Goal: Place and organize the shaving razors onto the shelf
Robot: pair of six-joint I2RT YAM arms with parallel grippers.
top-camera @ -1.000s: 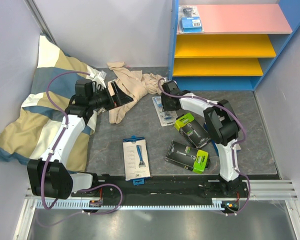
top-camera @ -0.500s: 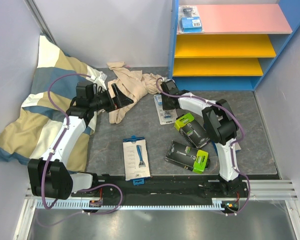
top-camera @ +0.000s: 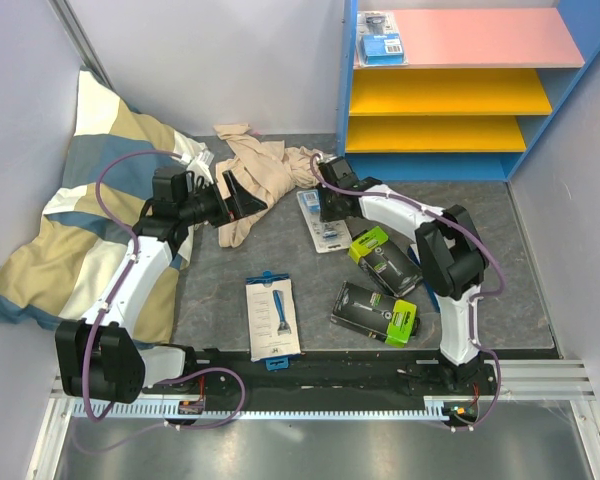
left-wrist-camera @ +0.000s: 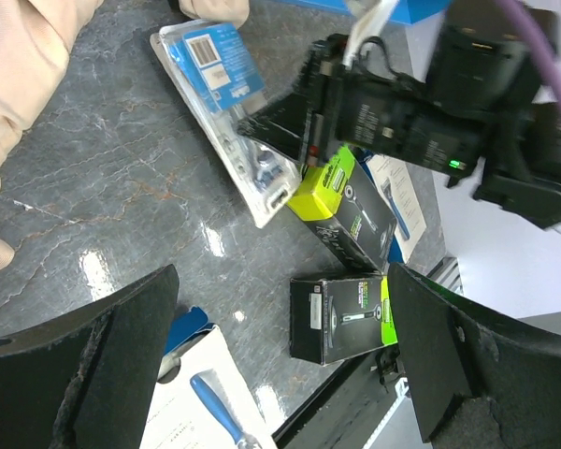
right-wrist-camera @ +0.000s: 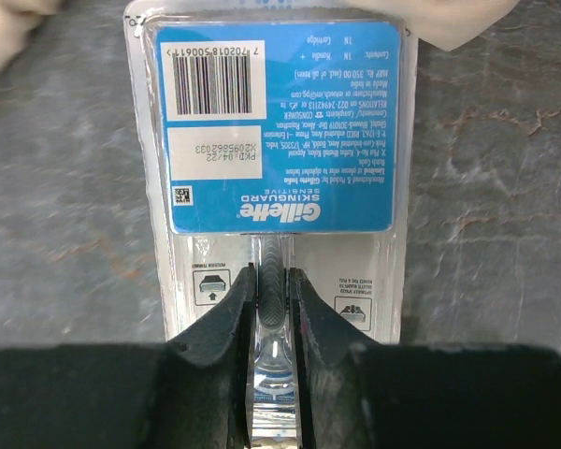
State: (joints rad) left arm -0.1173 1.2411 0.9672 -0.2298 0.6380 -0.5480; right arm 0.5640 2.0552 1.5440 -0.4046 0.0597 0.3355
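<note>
While the right pincer (right-wrist-camera: 269, 281) clamps the blister pack (right-wrist-camera: 276, 122) near its middle, the left pincer (left-wrist-camera: 280, 281) gapes wide

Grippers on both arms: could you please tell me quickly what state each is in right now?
Left gripper: open, holding nothing.
Right gripper: closed on the clear blister pack.

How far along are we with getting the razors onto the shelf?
One blister pack lies on the shelf's pink top board. The right gripper pinches a second blister pack on the table. Two black boxes and two white boxes remain.
</note>
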